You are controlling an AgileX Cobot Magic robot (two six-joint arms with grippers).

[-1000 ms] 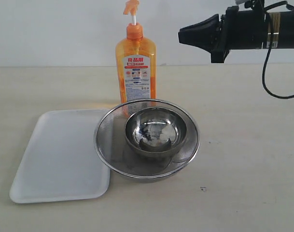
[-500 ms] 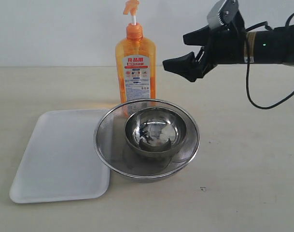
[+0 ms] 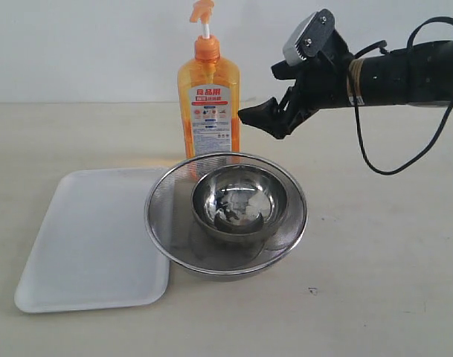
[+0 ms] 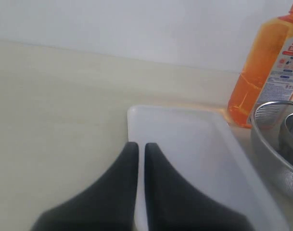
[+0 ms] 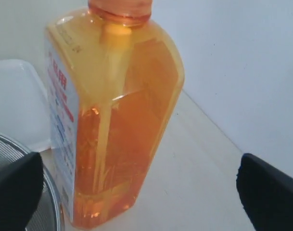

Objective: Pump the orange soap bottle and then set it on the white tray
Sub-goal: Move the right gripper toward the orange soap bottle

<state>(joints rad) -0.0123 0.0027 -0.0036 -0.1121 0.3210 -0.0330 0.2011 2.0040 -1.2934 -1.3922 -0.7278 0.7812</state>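
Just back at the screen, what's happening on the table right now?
The right hand is open and sits beside the orange soap bottle, jaws facing its body without touching it. The bottle stands upright on the table behind the mesh bowl, not on the white tray. The left hand is shut, holding nothing, near the tray's edge.

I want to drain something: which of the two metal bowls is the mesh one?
The larger outer strainer bowl; its wall is fine mesh, while the smaller solid steel bowl sits inside it.
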